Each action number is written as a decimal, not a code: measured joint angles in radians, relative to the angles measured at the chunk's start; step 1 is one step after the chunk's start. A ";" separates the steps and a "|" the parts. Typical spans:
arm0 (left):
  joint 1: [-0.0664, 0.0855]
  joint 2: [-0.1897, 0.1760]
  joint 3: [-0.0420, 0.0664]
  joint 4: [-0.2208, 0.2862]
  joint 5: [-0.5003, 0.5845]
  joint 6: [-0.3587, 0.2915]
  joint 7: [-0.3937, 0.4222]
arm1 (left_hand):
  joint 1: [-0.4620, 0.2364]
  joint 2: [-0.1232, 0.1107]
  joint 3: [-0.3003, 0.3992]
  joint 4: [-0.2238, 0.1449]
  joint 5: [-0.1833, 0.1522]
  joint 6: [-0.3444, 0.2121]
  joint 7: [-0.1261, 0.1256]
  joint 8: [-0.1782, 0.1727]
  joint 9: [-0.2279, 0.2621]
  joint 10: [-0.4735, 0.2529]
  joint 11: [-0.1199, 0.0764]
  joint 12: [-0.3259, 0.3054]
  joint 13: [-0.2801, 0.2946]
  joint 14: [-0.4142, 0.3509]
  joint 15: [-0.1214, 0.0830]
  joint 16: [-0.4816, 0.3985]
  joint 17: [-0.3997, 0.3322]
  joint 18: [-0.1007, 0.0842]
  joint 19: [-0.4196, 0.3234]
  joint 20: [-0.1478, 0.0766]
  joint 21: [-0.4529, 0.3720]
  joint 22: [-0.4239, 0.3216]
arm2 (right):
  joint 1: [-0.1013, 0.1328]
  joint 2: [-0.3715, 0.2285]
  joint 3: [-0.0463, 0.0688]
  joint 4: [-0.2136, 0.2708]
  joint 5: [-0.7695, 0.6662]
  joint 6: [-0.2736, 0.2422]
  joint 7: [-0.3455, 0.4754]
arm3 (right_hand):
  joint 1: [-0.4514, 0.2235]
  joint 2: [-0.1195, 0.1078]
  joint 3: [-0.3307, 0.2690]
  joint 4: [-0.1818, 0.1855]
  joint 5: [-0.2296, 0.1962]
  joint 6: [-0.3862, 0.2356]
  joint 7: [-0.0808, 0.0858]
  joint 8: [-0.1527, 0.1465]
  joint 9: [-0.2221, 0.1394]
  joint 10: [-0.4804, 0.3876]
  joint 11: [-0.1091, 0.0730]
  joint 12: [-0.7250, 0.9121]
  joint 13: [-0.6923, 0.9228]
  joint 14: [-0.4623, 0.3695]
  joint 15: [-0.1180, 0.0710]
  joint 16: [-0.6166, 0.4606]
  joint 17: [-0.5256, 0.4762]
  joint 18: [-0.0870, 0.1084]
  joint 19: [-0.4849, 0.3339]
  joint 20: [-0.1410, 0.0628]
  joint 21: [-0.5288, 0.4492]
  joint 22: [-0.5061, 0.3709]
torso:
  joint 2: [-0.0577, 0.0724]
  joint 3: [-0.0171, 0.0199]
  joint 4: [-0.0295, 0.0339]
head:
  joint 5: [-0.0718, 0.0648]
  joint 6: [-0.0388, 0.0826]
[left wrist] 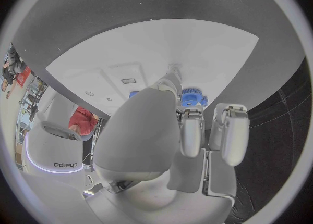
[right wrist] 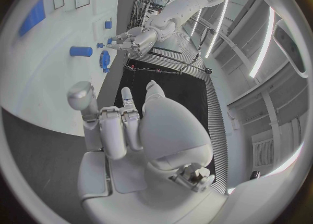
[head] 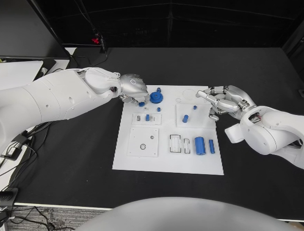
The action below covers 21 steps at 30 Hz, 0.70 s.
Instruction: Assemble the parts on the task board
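Observation:
The white task board [head: 167, 161] lies in the middle of the black table. A blue gear [head: 156, 98] sits at its far edge, also seen in the left wrist view [left wrist: 192, 98]. My left hand [head: 133, 89] hovers just beside the gear, and its fingertips hold nothing. Small blue pegs [head: 185, 118] stand mid-board. A blue cylinder [head: 200, 145] and a blue bar [head: 211, 146] lie near the right edge. My right hand [head: 221, 102] hangs over the board's far right corner, fingers loosely bent and holding nothing. The right wrist view shows my left hand [right wrist: 133, 39] by the gear [right wrist: 104, 60].
A square plate with a round hole [head: 144, 142] and a rectangular slot [head: 175, 143] are set into the board's near half. Cables [head: 24, 139] hang off the table's left side. Bare black table [head: 76, 159] surrounds the board.

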<state>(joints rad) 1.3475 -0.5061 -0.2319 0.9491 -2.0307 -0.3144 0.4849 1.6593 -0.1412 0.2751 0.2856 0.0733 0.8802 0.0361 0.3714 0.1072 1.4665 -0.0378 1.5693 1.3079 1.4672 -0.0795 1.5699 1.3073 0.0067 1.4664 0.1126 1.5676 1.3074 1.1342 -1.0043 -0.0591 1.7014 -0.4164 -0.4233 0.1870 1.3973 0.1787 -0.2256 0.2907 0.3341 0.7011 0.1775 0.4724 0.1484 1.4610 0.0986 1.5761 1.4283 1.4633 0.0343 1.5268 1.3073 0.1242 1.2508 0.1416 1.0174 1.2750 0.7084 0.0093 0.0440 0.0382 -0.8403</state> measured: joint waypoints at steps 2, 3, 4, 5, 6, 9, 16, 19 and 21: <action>0.000 0.002 0.000 -0.001 0.001 0.002 0.000 | 0.000 0.000 0.000 0.000 0.000 0.003 0.002 0.001 0.003 0.000 0.000 0.000 0.000 0.000 0.000 0.000 0.000 0.000 0.000 0.000 0.000 0.000 | 0.000 0.000 0.000 0.000 0.000 0.000 0.000 | 0.000 0.000 0.000 0.000 0.000 0.000 0.000 0.000 0.000 0.000 0.000 0.000 0.000 0.000 0.000 0.000 0.000 0.000 0.000 0.000 0.000 0.000 | 0.000 -0.0001 0.0000 | 0.000 0.000; 0.000 0.002 0.001 -0.002 0.001 0.004 0.000 | 0.000 0.000 0.000 0.000 0.000 0.003 0.002 0.001 0.003 0.000 0.000 0.000 0.000 0.000 0.000 0.000 0.000 0.000 0.000 0.000 0.000 0.000 | 0.000 0.000 0.000 0.000 0.000 0.000 0.000 | 0.000 0.000 0.000 0.000 0.000 0.000 0.000 0.000 0.000 0.000 0.000 0.000 0.000 0.000 0.000 0.000 0.000 0.000 0.000 0.000 0.000 0.000 | 0.000 0.0000 0.0000 | 0.000 0.000; 0.000 0.003 0.001 -0.003 0.001 0.005 0.000 | 0.000 0.000 0.000 0.000 0.000 0.006 0.003 0.001 0.003 0.000 0.000 0.000 0.000 0.000 0.000 0.000 0.000 0.000 0.000 0.000 0.000 0.000 | 0.000 0.000 0.000 0.000 0.000 0.000 0.000 | 0.000 0.000 0.000 0.000 0.000 0.000 0.000 0.000 0.000 0.000 0.000 0.000 0.000 0.000 0.000 0.000 0.000 0.000 0.000 0.000 0.000 0.000 | 0.000 -0.0001 0.0000 | 0.000 0.000; 0.000 0.003 0.001 -0.004 0.001 0.005 0.000 | 0.000 0.000 0.000 0.000 0.000 0.012 0.004 0.001 0.003 0.000 0.000 0.000 0.000 0.000 0.000 0.000 0.000 0.000 0.000 0.000 0.000 0.000 | 0.000 0.000 0.000 0.000 0.000 0.000 0.000 | 0.000 0.000 0.000 0.000 0.000 0.000 0.000 0.000 0.000 0.000 0.000 0.000 0.000 0.000 0.000 0.000 0.000 0.000 0.000 0.000 0.000 0.000 | 0.000 -0.0001 0.0000 | 0.000 0.000; 0.000 0.003 0.001 -0.004 0.002 0.006 0.000 | 0.000 0.000 0.000 0.000 0.000 0.017 0.006 0.002 0.003 0.000 0.000 0.000 0.000 0.000 0.000 0.000 0.000 0.000 0.000 0.000 0.000 0.000 | 0.000 0.000 0.000 0.000 0.000 0.000 0.000 | 0.000 0.000 0.000 0.000 0.000 0.000 0.000 0.000 0.000 0.000 0.000 0.000 0.000 0.000 0.000 0.000 0.000 0.000 0.000 0.000 0.000 0.000 | 0.000 -0.0001 0.0000 | 0.000 0.001; -0.001 0.003 0.001 -0.005 0.003 0.008 0.000 | 0.000 0.000 0.000 0.000 -0.004 0.026 0.011 0.007 0.005 0.000 0.000 0.000 0.000 -0.004 0.004 0.000 0.000 0.000 0.000 0.000 0.000 0.000 | 0.000 0.000 0.000 0.000 0.000 0.001 -0.001 | 0.000 0.000 0.000 0.000 0.000 0.000 0.000 0.000 0.000 0.000 0.000 0.001 0.000 0.000 0.000 0.000 0.000 0.000 0.000 0.000 0.000 0.000 | 0.000 -0.0001 0.0000 | 0.000 0.001; -0.002 0.003 0.002 -0.005 0.005 0.009 0.000 | 0.001 -0.001 0.000 0.000 -0.004 0.037 0.010 0.021 0.012 0.000 0.007 0.000 0.000 -0.001 0.007 0.000 0.000 0.000 0.000 0.000 0.000 0.000 | 0.000 0.001 0.000 0.000 0.000 0.001 -0.001 | 0.000 0.000 0.000 0.000 0.000 0.000 0.000 0.000 0.000 0.000 0.000 0.001 0.000 0.000 0.000 0.000 0.001 0.000 0.000 0.000 0.000 0.000 | 0.000 -0.0001 0.0001 | 0.000 0.002; -0.002 0.003 0.002 -0.005 0.006 0.009 0.000 | 0.001 -0.001 0.000 0.000 -0.004 0.039 0.010 0.030 0.015 0.000 0.007 0.000 0.000 -0.001 0.007 0.000 0.000 0.000 0.000 0.000 0.000 0.000 | 0.000 0.001 0.000 0.000 0.000 0.001 -0.001 | 0.000 0.000 0.000 0.000 0.000 0.000 0.000 0.000 0.000 0.000 0.000 0.001 0.000 0.000 0.000 0.000 0.001 0.000 0.000 0.000 0.000 0.000 | 0.000 0.0000 0.0001 | 0.001 0.002; -0.002 0.003 0.002 -0.005 0.006 0.009 0.000 | 0.004 -0.004 0.000 0.000 -0.005 0.038 0.009 0.051 0.029 0.000 0.007 0.000 0.000 -0.001 0.007 0.000 0.000 0.000 0.000 0.000 0.000 0.000 | 0.000 0.001 0.000 -0.001 0.000 0.001 -0.001 | 0.000 0.000 0.000 0.000 0.000 0.000 0.000 0.000 0.000 0.000 0.000 0.001 0.000 0.000 0.000 0.000 0.001 0.000 0.000 0.000 0.000 0.000 | 0.000 -0.0001 0.0001 | 0.001 0.002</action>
<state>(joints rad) 1.3451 -0.5031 -0.2296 0.9442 -2.0244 -0.3056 0.4848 1.6632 -0.1451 0.2748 0.2853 0.0688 0.9183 0.0454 0.4219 0.1359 1.4665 -0.0306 1.5693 1.3079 1.4665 -0.0729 1.5699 1.3073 0.0067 1.4663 0.1125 1.5676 1.3074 1.1342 -1.0034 -0.0591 1.7007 -0.4165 -0.4221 0.1859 1.3972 0.1787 -0.2256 0.2907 0.3341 0.7011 0.1775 0.4724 0.1484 1.4610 0.0986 1.5770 1.4282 1.4633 0.0342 1.5268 1.3080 0.1242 1.2508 0.1415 1.0174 1.2750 0.7079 0.0092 0.0441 0.0387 -0.8387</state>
